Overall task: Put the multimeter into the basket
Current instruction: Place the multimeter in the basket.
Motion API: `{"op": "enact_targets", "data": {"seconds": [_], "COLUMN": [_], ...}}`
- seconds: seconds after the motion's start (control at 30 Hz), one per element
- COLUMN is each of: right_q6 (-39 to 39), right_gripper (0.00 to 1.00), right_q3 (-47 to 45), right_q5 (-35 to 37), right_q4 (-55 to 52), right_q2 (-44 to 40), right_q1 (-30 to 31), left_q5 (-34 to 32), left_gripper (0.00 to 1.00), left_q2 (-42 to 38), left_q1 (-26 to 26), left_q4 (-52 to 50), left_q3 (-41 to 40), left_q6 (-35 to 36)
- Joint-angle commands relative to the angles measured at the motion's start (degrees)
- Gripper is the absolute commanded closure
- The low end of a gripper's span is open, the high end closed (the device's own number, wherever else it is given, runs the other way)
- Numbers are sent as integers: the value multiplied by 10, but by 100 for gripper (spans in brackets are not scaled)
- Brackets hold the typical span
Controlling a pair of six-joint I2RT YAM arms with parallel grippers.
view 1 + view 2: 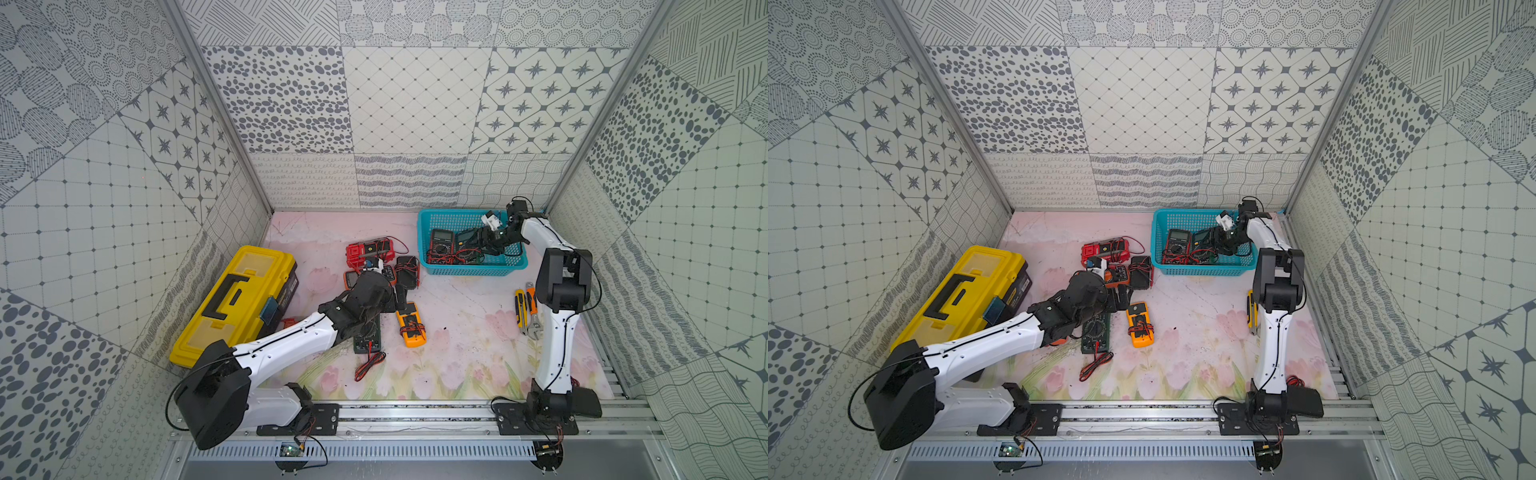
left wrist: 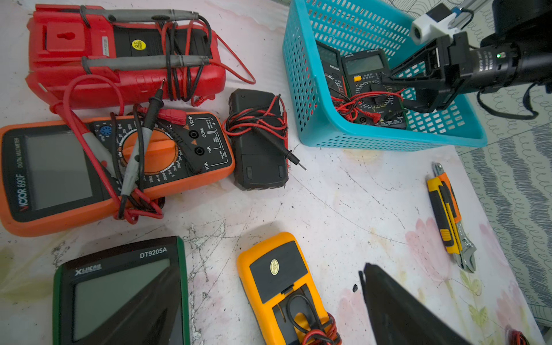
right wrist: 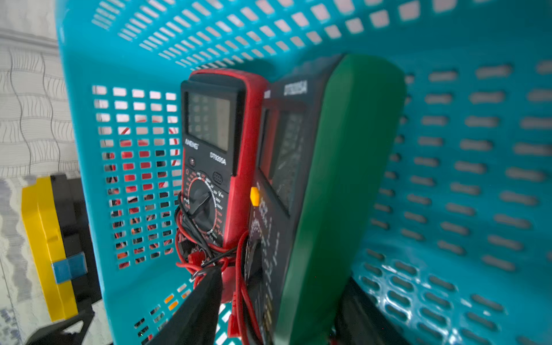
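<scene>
Reaching into the perforated teal basket (image 1: pixel 473 270), my right gripper (image 3: pixel 283 276) straddles the smooth green-cased multimeter (image 3: pixel 337 179), jaws parted. My left gripper (image 2: pixel 270 265) hangs wide open.

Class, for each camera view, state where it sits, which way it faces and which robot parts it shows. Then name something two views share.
Top views: high above the front rail, looking down at the table; left arm and right arm show from their bases.
Left wrist: low over the loose meters, facing the basket; left claw and right claw show.
Right wrist: at the basket, looking inside at the green meter; right claw's fingers flank it.
Shared: both wrist views show that green meter.
</scene>
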Motion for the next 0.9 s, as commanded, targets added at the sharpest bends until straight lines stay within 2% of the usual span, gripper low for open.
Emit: {"op": "enact_targets", "data": {"seconds": [0.0, 0.17, 0.3, 0.43, 0.57, 0.7, 0.87], "right_q6": [1, 19, 41, 59, 75, 93, 129], "right_gripper": [28, 23, 22, 22, 22, 22, 20], "right_q3": [20, 37, 40, 24, -18, -96, -212], "right_q5": [57, 122, 215, 284, 323, 369, 446], "right_q4": [-17, -34, -46, -46, -27, 8, 48], "right_q2": [-6, -35, -77, -129, -193, -285, -408], "right_q1": [5, 9, 14, 20, 32, 73, 172], "left_q5": [-7, -14, -32, -57, -69, -56, -35], "left_gripper": [1, 1, 1, 1, 1, 1, 1], "left_q2": [2, -5, -17, -32, -38, -54, -90], "left_q1": [3, 5, 7, 10, 29, 65, 119], "left_q4": [-5, -10, -23, -40, -90, -128, -154], "left_q3": [5, 6, 9, 12, 28, 25, -10], "left_q6": [-4, 0, 3, 13, 5, -11, -41]}}
